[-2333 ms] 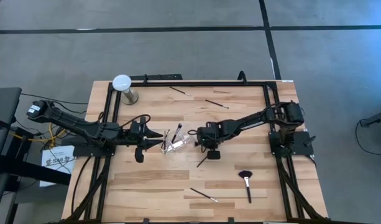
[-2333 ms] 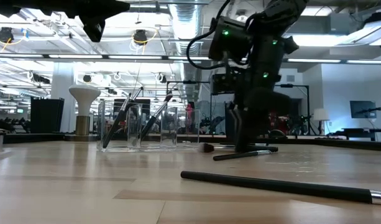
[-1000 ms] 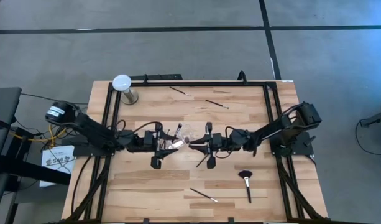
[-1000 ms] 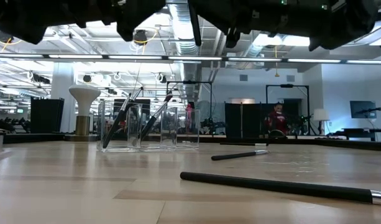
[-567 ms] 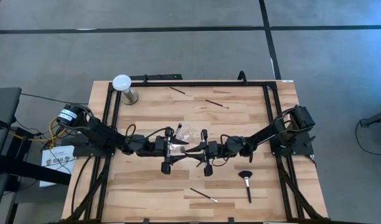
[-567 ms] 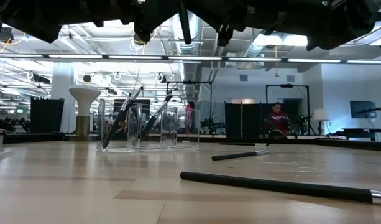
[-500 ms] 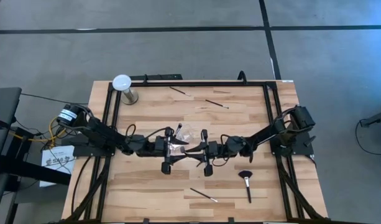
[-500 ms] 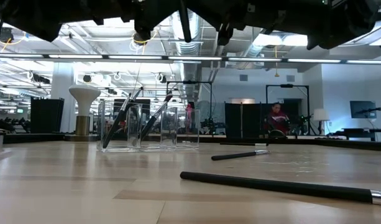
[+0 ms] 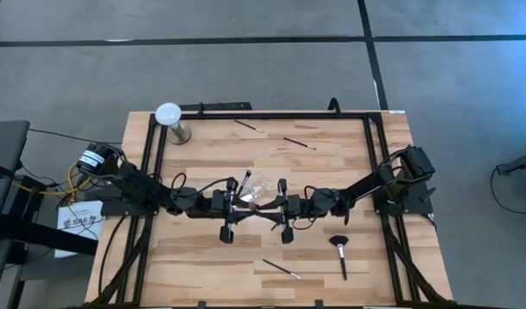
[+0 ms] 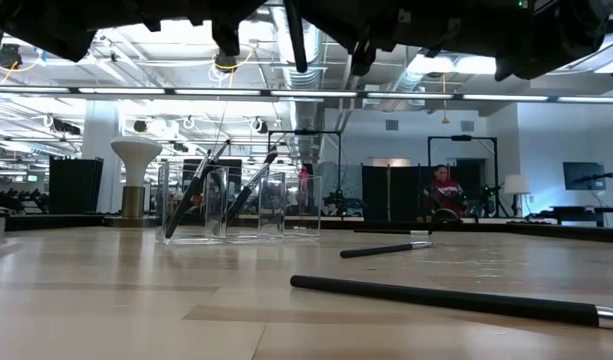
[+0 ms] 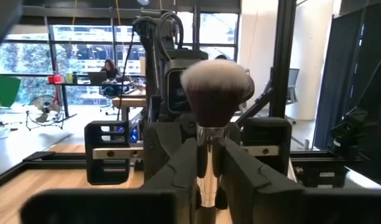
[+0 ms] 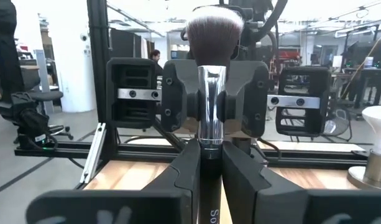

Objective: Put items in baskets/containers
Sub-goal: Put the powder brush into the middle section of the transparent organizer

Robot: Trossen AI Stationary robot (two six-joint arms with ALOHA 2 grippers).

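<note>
Our left hand (image 9: 242, 206) and right hand (image 9: 264, 207) both clamp one upright powder brush (image 12: 210, 68) mid-worktop (image 9: 331, 257), the clear cup (image 9: 257, 184) just behind.

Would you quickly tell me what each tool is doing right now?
Left tool: shut on the brush, at its silver ferrule.
Right tool: shut on the same brush, lower on its handle.

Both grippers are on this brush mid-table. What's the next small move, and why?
Probably open the right gripper and back it off: the left gripper looks clamped on the brush below its bristles, so it can carry it alone to the clear cup nearby.
</note>
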